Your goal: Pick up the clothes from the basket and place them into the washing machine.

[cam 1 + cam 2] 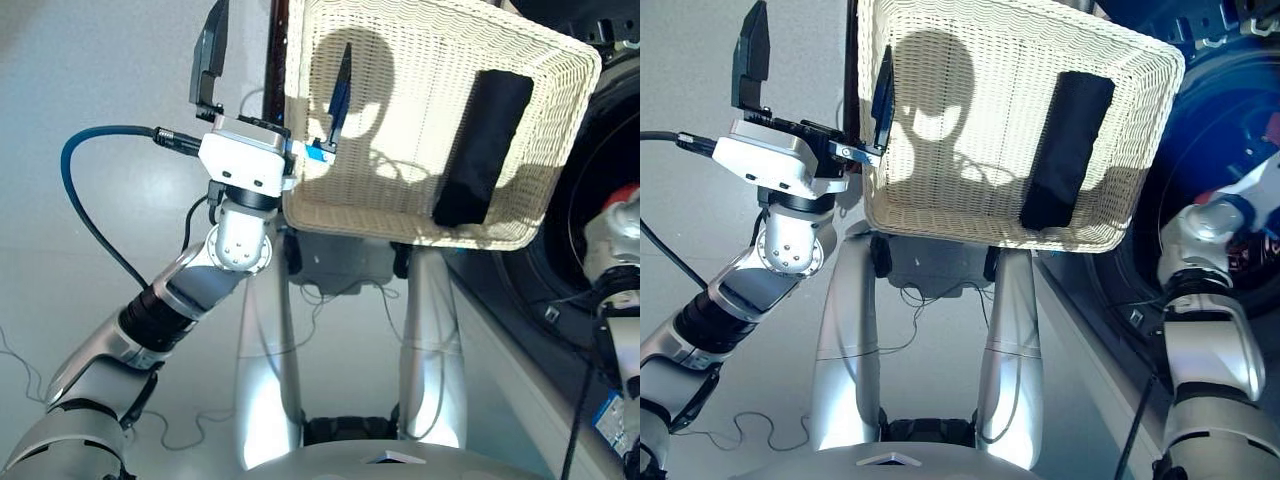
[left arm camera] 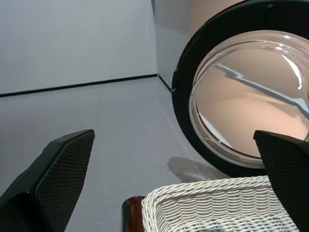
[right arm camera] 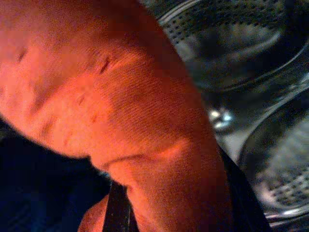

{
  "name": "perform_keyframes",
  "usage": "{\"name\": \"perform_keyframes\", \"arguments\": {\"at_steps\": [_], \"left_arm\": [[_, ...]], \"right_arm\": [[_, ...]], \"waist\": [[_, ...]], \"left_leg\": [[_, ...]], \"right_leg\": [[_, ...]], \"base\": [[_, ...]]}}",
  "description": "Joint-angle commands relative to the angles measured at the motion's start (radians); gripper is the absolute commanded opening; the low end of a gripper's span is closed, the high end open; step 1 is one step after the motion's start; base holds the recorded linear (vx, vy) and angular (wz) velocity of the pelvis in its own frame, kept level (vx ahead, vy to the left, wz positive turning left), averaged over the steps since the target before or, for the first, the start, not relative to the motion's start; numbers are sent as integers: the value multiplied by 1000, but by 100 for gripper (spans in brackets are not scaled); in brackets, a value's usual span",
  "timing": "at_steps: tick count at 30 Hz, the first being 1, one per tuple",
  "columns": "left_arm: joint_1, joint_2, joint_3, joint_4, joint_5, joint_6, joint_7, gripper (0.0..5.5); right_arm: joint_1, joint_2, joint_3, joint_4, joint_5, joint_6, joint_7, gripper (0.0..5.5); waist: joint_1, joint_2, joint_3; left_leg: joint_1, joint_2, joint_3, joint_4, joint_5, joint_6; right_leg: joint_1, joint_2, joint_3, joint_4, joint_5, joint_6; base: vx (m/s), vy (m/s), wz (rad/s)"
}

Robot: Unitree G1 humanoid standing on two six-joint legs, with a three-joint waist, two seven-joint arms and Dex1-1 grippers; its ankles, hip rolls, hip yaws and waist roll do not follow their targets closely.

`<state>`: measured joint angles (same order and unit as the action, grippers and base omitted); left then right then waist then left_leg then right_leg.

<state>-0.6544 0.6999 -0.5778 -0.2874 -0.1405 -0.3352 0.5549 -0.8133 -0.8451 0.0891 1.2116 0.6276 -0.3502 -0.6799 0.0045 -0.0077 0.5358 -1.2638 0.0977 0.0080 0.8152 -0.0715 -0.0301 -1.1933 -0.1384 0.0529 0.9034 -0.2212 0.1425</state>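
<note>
Left gripper (image 1: 275, 85) fingers apart at basket (image 1: 350, 215) left rim, black cloth (image 1: 482, 147) lying in basket right half, red-orange cloth (image 3: 120, 125) before washer (image 1: 1230, 130) drum at right, right gripper's state cannot be told, grey floor (image 1: 110, 80).

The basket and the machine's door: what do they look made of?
The basket: woven wicker or rattan, matte cream-white, its strands plainly interlaced. The door: clear domed glass or hard plastic by its glossy reflections, in a smooth black rim, probably plastic.
</note>
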Motion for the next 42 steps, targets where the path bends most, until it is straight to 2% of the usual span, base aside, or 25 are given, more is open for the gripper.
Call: {"name": "perform_keyframes", "arguments": {"at_steps": [1,2,8,11,15,20,22,27,28,32,33,34,35,36,37,38,39,42], "left_arm": [[-5,-19,-25,-130,-4,-65,-7,550],[-3,-17,-23,-130,-7,-66,-9,550],[8,-26,-6,-132,-21,-68,-20,550],[11,-42,6,-129,-26,-67,-19,550],[22,-70,28,-121,-25,-64,-10,550],[34,-87,48,-115,-26,-61,3,550],[43,-101,62,-113,-25,-55,8,550],[56,-104,70,-108,-24,-45,5,550],[58,-102,74,-107,-26,-45,2,550],[73,-94,81,-113,-33,-40,-1,550],[75,-93,82,-115,-34,-37,-2,550],[93,-94,77,-114,-36,-37,-1,550],[94,-90,77,-114,-37,-36,-1,550],[85,-85,83,-116,-37,-34,0,550],[101,-87,80,-113,-38,-34,1,550],[89,-84,87,-113,-42,-35,-1,550],[103,-86,83,-110,-45,-36,-2,550],[110,-90,85,-113,-55,-40,-6,550]], "right_arm": [[-22,-154,-37,83,105,-12,8,218],[-23,-155,-40,92,123,-11,20,550],[-5,-116,-27,50,162,-31,73,550],[21,-55,-29,-15,174,-69,71,550],[84,65,-30,-196,151,-134,51,550],[153,150,-35,-378,83,-174,3,550],[213,215,-31,-511,35,-189,-5,550],[319,293,4,-695,-43,-174,16,550],[357,317,51,-794,-73,-164,54,550],[414,343,128,-940,-76,-162,148,550],[419,352,132,-947,-65,-164,156,550],[431,368,143,-946,-60,-165,156,550],[424,381,152,-955,-54,-167,155,550],[411,393,156,-963,-50,-167,156,550],[419,401,168,-963,-51,-165,157,550],[399,406,175,-967,-53,-159,162,550],[408,414,186,-965,-51,-156,165,550],[398,421,215,-972,-39,-147,191,550]], "waist": [[-11,54,-16],[-10,54,-16],[-14,49,-16],[-18,44,-16],[-27,35,-16],[-35,26,-16],[-44,22,-16],[-52,10,-16],[-55,6,-16],[-57,0,-16],[-58,0,-16],[-55,2,-16],[-55,3,-16],[-56,2,-16],[-54,3,-16],[-55,3,-16],[-53,4,-16],[-51,4,-16]], "left_leg": [[76,32,25,13,-99,-51],[76,31,24,13,-99,-51],[81,31,26,2,-93,-49],[84,32,27,-4,-90,-50],[87,35,31,-20,-86,-45],[88,36,38,-26,-85,-43],[86,38,37,-28,-85,-41],[88,39,40,-29,-86,-38],[84,40,40,-27,-85,-36],[84,40,41,-28,-83,-35],[85,39,40,-29,-82,-35],[114,39,35,-16,-119,-40],[111,39,35,-18,-114,-40],[85,39,40,-30,-81,-34],[113,39,35,-16,-116,-40],[85,39,40,-31,-79,-34],[114,41,36,-17,-115,-40],[113,40,36,-15,-115,-40]], "right_leg": [[-39,16,-21,-31,39,-36],[-38,15,-21,-31,40,-36],[-29,18,-19,-46,50,-38],[-24,22,-19,-56,54,-40],[-20,30,-15,-80,62,-43],[-22,36,-9,-88,67,-43],[-27,39,-6,-92,68,-45],[-27,42,0,-95,69,-45],[-31,44,2,-96,72,-46],[-31,44,3,-97,71,-47],[-30,43,2,-97,72,-47],[-1,43,2,-80,38,-44],[-5,43,2,-82,41,-44],[-30,42,1,-96,74,-48],[-1,41,0,-81,39,-45],[-27,41,-1,-99,75,-48],[1,40,-3,-81,40,-45],[0,40,-3,-81,42,-45]], "base": [[0,0,0],[0,0,0],[0,0,0],[0,0,0],[0,0,0],[0,0,0],[0,0,0],[0,0,0],[0,0,0],[0,0,0],[102,-7,-65],[94,-5,-29],[0,0,0],[0,0,0],[-81,-5,-2],[100,-2,3],[0,0,0],[32,-3,-1]]}}
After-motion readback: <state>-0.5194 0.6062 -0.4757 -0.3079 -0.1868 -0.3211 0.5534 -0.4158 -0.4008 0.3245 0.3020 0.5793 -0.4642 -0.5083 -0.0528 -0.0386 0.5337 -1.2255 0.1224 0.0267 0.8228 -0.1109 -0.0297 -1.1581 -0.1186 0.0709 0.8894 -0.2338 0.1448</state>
